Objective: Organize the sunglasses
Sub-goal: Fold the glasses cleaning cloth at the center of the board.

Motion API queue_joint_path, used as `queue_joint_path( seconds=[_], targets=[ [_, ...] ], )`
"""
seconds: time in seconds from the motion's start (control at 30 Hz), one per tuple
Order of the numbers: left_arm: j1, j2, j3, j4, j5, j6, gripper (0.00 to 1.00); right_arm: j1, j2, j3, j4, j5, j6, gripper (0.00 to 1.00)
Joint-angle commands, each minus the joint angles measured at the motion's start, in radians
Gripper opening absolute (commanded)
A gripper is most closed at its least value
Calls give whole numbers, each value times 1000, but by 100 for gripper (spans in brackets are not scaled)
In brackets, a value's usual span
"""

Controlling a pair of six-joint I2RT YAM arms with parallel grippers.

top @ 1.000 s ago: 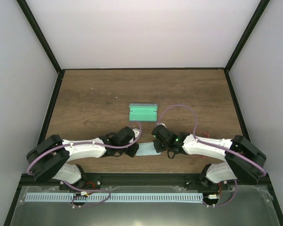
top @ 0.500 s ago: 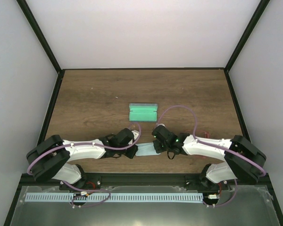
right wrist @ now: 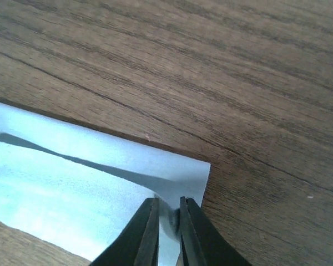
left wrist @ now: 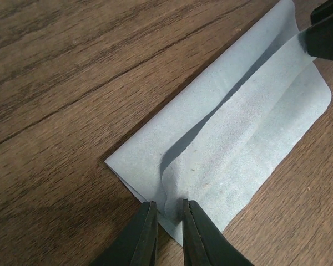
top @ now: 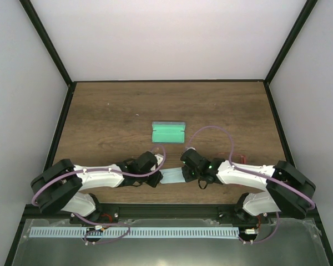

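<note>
A lab test cell: wooden table (top: 111, 116) boxed in by plain white walls (top: 166, 39) and black framing (top: 47, 47).

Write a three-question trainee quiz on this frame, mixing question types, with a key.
1. True or false: the pale blue cloth lies folded over on the wooden table.
2. Which object sits further from the arms than the cloth? A) a green-lined open case B) a mug C) a book
3. Fill in: the left gripper and right gripper each have a thin fold of ____ between their fingertips.

Key: 1 true. 2 A. 3 cloth.
</note>
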Motion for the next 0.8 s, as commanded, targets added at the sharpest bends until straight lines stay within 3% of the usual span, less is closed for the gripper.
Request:
queue_joint_path(
  seconds=[0.0,0.2,0.3,0.4,0.5,0.77],
  targets=[
    [-6,-31,-10,4,-15,-5,17,8,-61,2,6,-4,11,15],
    [-4,-120,-4,-22,-75,-16,17,9,-99,31,-2,-24,1,30],
    [-5,-158,24,-53,-112,-22,17,9,-62,55,12,-38,-3,31],
    [-4,-144,89,-99,-148,-19,17,9,4,83,41,-76,-6,22],
    [-4,-90,144,-109,-133,-28,16,12,54,104,67,-98,-1,1],
    [-2,115,219,-78,-78,-12,9,15,120,149,73,-112,-15,1]
  ],
)
